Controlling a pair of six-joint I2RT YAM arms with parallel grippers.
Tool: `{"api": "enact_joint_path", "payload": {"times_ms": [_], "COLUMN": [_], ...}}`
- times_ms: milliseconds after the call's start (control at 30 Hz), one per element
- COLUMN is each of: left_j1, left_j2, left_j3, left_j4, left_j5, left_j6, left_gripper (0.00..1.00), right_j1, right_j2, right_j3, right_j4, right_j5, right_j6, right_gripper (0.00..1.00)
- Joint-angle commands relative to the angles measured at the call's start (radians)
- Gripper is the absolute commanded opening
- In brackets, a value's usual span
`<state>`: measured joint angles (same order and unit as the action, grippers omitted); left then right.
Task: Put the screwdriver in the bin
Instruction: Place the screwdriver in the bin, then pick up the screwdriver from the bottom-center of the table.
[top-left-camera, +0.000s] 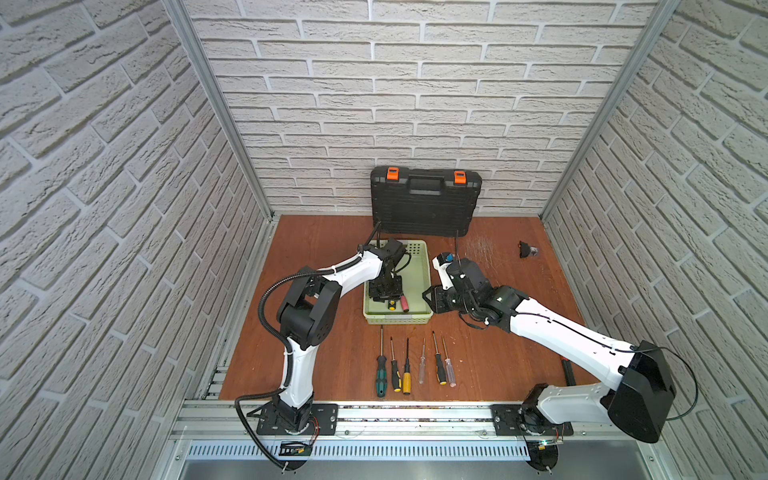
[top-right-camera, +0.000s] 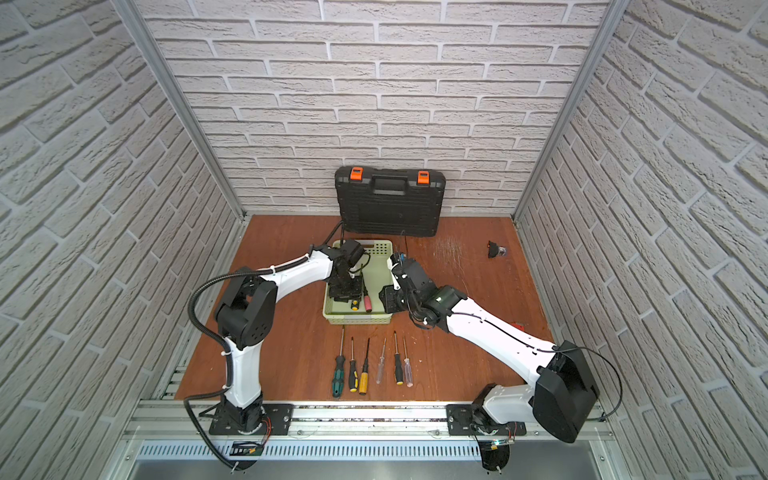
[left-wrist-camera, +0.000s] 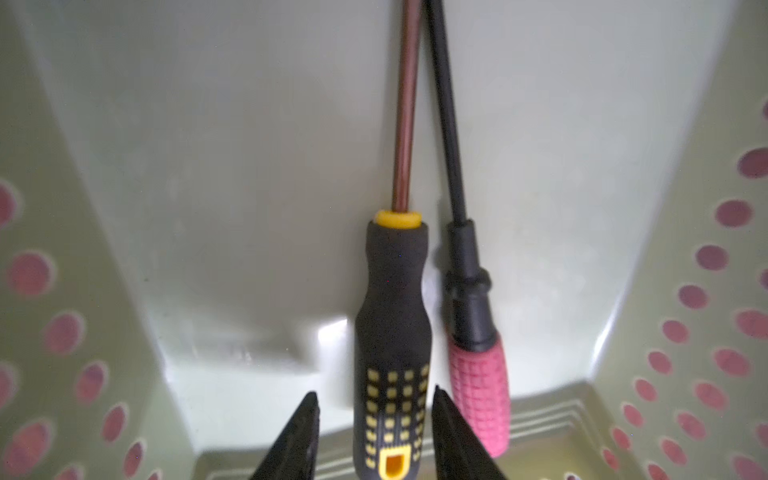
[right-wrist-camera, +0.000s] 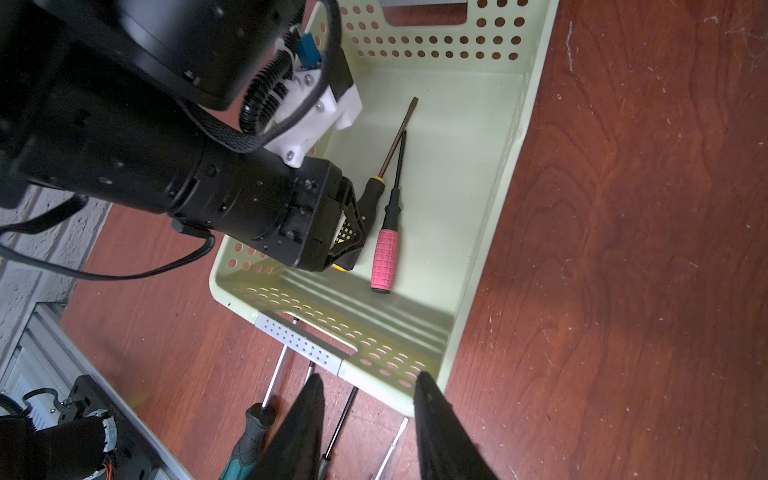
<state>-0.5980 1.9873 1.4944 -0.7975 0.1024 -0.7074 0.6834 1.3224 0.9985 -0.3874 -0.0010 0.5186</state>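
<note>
No writing, brand, number or sign can be read in any view. The black-and-yellow screwdriver (left-wrist-camera: 390, 332) has only a pattern of small squares on its handle, and the toolcase (top-left-camera: 424, 212) is too small for any marking to show.

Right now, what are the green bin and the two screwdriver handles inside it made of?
The bin looks like smooth, slightly glossy moulded plastic: round holes, soft highlights. The pink handle seems rubbery: matte, grid texture. The black-and-yellow handle looks like matte soft-grip rubber with harder yellow plastic insets, probably.
</note>
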Motion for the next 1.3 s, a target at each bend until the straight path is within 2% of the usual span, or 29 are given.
{"api": "enact_joint_path", "payload": {"times_ms": [0,300,533,700,867,1000,1267], "left_j1": [-0.004,0.029,0.125,0.151,0.192,0.213,0.227], "left_j2": [-0.096,-0.337,-0.574,-0.680,-0.781,-0.841,-0.929], "left_j3": [-0.012,-0.050,-0.207,-0.282,-0.415,-0.527,-0.696], "left_j4": [-0.022,-0.084,-0.118,-0.186,-0.144,-0.114,-0.039], "left_j5": [-0.040,-0.049,-0.072,-0.150,-0.161,-0.165,-0.185], "left_j6": [0.013,0.043,0.049,0.064,0.057,0.050,-0.017], "left_gripper": [0.46,0.46,0.46,0.48,0.49,0.49,0.50], "right_j1": [-0.001,0.000,0.030,0.040,0.111,0.175,0.275], "right_j2": [0.012,0.028,0.039,0.037,0.025,-0.008,-0.067], "right_j3": [0.031,0.065,0.077,0.070,0.096,0.077,-0.039], "right_j4": [0.001,-0.083,-0.148,-0.165,-0.272,-0.353,-0.423], "right_j5": [-0.004,0.010,0.061,0.074,0.195,0.253,0.268], "right_j6": [-0.001,-0.064,-0.115,-0.117,-0.123,-0.068,0.117], "right_gripper": [0.39,0.42,0.45,0.44,0.44,0.44,0.45]}}
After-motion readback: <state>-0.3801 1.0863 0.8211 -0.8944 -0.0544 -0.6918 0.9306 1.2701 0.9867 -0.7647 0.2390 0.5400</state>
